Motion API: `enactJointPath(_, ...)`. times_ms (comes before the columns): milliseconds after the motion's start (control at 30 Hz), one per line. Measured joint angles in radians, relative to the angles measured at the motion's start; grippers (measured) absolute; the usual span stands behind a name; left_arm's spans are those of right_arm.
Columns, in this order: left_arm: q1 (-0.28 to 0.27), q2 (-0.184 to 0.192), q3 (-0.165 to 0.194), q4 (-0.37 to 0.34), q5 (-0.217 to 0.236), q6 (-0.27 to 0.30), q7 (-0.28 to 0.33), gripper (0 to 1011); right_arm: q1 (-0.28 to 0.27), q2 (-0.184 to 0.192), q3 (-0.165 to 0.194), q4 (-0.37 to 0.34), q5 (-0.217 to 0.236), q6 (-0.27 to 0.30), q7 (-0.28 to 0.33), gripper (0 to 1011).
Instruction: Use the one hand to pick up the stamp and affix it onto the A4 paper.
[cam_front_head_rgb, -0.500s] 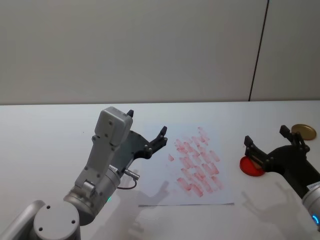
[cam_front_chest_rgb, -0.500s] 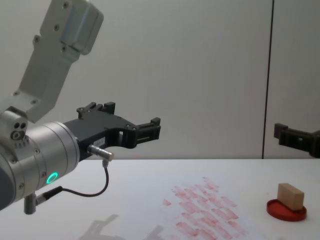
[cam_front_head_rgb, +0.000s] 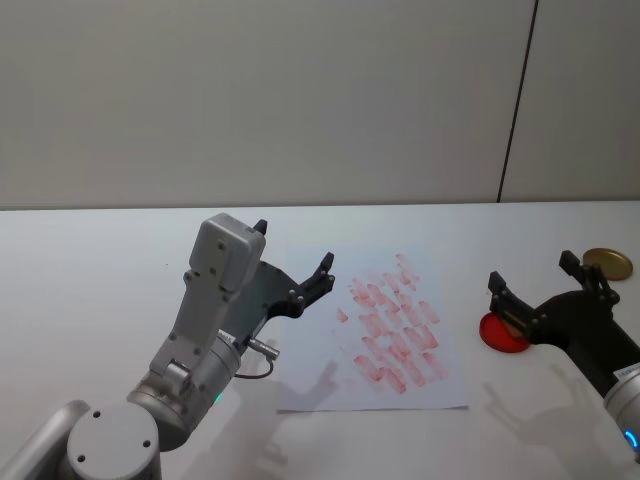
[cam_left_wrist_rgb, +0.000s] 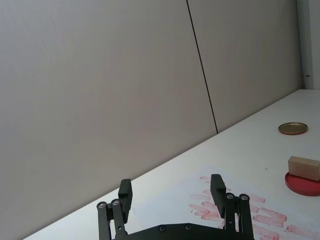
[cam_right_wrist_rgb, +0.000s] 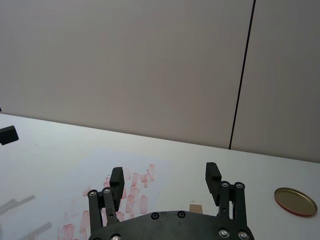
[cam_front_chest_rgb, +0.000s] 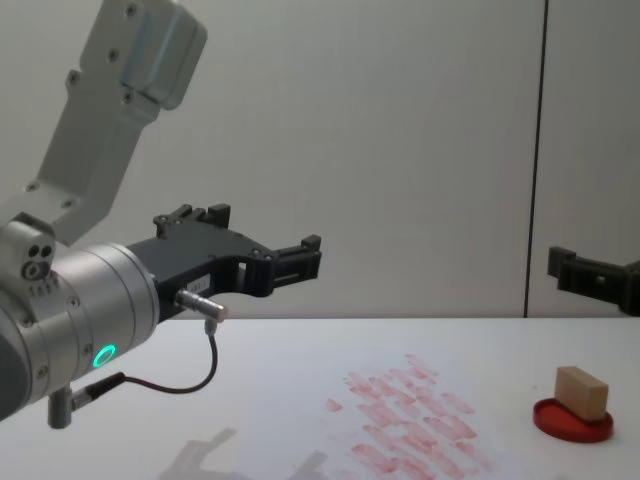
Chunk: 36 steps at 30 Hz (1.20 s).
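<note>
The stamp (cam_front_chest_rgb: 582, 390), a small tan wooden block, stands on a flat red ink pad (cam_front_chest_rgb: 572, 421) at the right of the table. My right gripper (cam_front_head_rgb: 532, 272) hangs open just above and in front of the pad, nothing between its fingers; from its wrist the stamp (cam_right_wrist_rgb: 196, 206) peeks out below the palm. The A4 paper (cam_front_head_rgb: 390, 335), white with rows of red marks, lies mid-table. My left gripper (cam_front_head_rgb: 295, 250) floats open over the paper's left edge, empty. In the left wrist view the stamp (cam_left_wrist_rgb: 306, 167) appears far off to one side.
A round gold lid (cam_front_head_rgb: 608, 263) lies on the table beyond the red ink pad (cam_front_head_rgb: 498, 333), near the right edge. A short black cable loops under the left wrist (cam_front_chest_rgb: 190, 385). A plain grey wall stands behind the white tabletop (cam_front_head_rgb: 100, 260).
</note>
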Motion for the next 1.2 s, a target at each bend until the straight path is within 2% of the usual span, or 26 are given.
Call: enactJointPath(1200,0.0,0.0,0.0,0.0,0.0,0.0,0.0,993,0.0,0.0,0.0,0.0,0.0,0.0,0.0,1001)
